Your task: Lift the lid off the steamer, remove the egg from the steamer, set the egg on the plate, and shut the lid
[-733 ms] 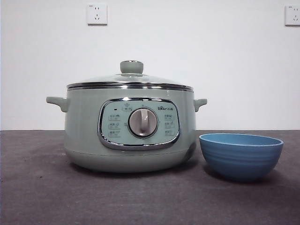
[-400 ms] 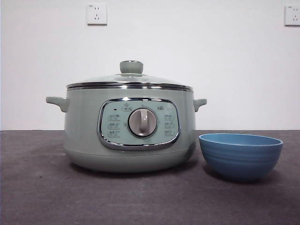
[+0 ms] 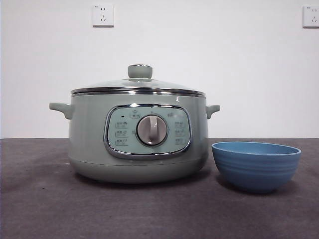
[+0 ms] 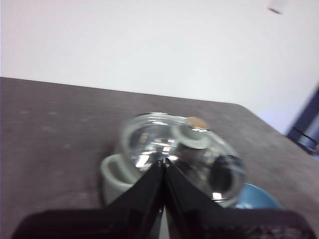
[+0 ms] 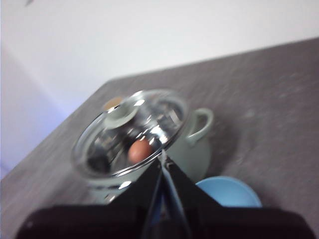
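The pale green steamer (image 3: 137,142) stands on the dark table with its glass lid (image 3: 138,85) on and the green knob (image 3: 140,71) on top. The blue plate (image 3: 256,165), a small bowl, sits beside it on the right. In the right wrist view a brown egg (image 5: 140,151) shows through the lid (image 5: 130,131) inside the steamer. My left gripper (image 4: 163,162) is shut and empty, high above the steamer (image 4: 115,174) and its lid (image 4: 182,154). My right gripper (image 5: 163,158) is shut and empty, also above the pot, with the plate (image 5: 228,191) below it. Neither arm shows in the front view.
A white wall with two sockets (image 3: 102,15) stands behind the table. The table's far edge runs behind the pot in both wrist views. A dark upright object (image 4: 306,124) stands off the table's side in the left wrist view.
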